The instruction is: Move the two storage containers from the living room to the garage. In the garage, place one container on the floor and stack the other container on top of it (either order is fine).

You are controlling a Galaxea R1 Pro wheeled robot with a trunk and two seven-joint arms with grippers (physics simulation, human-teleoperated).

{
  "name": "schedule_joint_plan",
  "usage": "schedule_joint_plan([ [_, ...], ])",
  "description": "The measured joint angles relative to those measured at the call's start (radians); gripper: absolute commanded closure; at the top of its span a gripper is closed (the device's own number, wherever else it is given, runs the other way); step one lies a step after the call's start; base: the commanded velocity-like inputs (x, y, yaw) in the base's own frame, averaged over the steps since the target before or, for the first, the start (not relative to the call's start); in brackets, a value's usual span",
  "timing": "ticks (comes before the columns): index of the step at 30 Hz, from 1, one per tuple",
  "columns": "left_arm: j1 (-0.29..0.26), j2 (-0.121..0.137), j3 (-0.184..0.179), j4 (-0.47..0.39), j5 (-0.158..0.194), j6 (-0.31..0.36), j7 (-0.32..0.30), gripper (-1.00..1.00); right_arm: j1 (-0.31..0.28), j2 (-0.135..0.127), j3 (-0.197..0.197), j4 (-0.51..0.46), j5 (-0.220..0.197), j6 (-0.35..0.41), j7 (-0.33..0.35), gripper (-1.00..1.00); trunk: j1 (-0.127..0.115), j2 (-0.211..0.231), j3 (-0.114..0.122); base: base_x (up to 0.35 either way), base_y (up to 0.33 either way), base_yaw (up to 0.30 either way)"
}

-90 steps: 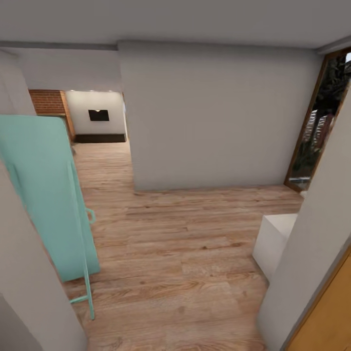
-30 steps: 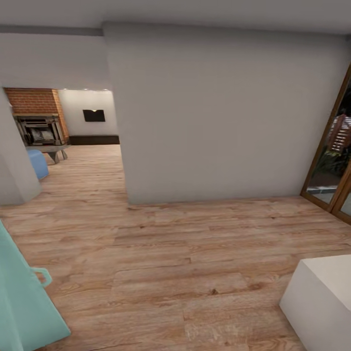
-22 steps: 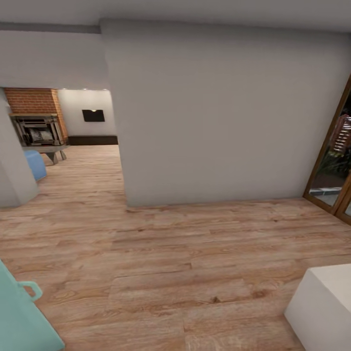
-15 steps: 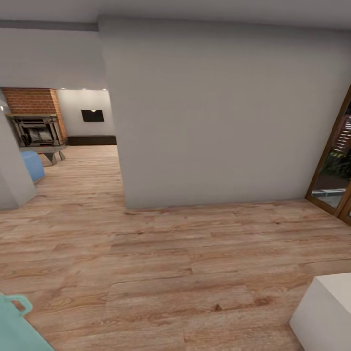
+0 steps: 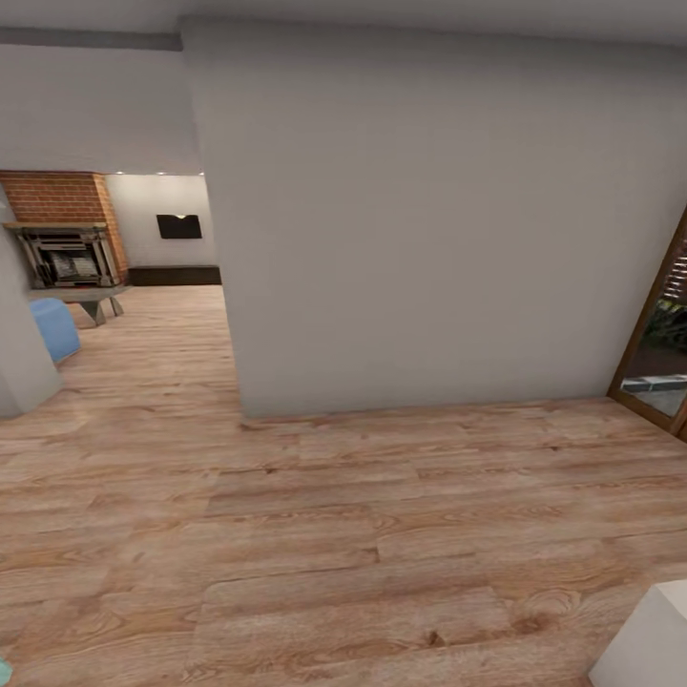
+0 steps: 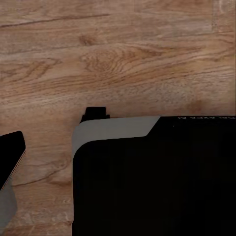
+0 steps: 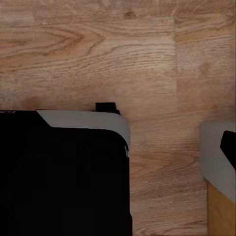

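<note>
Doorway point(image 5: 143, 286) past the grey wall point(image 5: 429, 219) leads towards the brick fireplace point(image 5: 62, 234); steer left, clearing the wall's corner. Jaw states: cannot tell.

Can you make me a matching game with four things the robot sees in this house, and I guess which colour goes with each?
Things:
1. fireplace
2. sofa
3. floor
4. wall straight ahead

Colours:
A. light brown wood planks
B. plain pale grey
C. red-brown brick
D. blue

Right pairs: 1-C, 2-D, 3-A, 4-B
</note>
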Motion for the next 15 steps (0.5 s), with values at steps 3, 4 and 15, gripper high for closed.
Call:
schedule_joint_plan([
  [3, 0.0, 0.0, 0.0, 0.0, 0.0, 0.0, 0.0, -1.0, 0.0, 0.0, 0.0, 0.0, 0.0, 0.0, 0.0, -1.0, 0.0, 0.0, 0.0, 0.322, 0.0, 0.0],
  [4, 0.0, 0.0, 0.0, 0.0, 0.0, 0.0, 0.0, -1.0, 0.0, 0.0, 0.0, 0.0, -0.001, 0.0, 0.0, -1.0, 0.0, 0.0, 0.0, 0.322, 0.0, 0.0],
  [15, 0.0, 0.0, 0.0, 0.0, 0.0, 0.0, 0.0, -1.0, 0.0, 0.001, 0.0, 0.0, 0.0, 0.0, 0.001, -1.0, 0.0, 0.0, 0.0, 0.321, 0.0, 0.049],
])
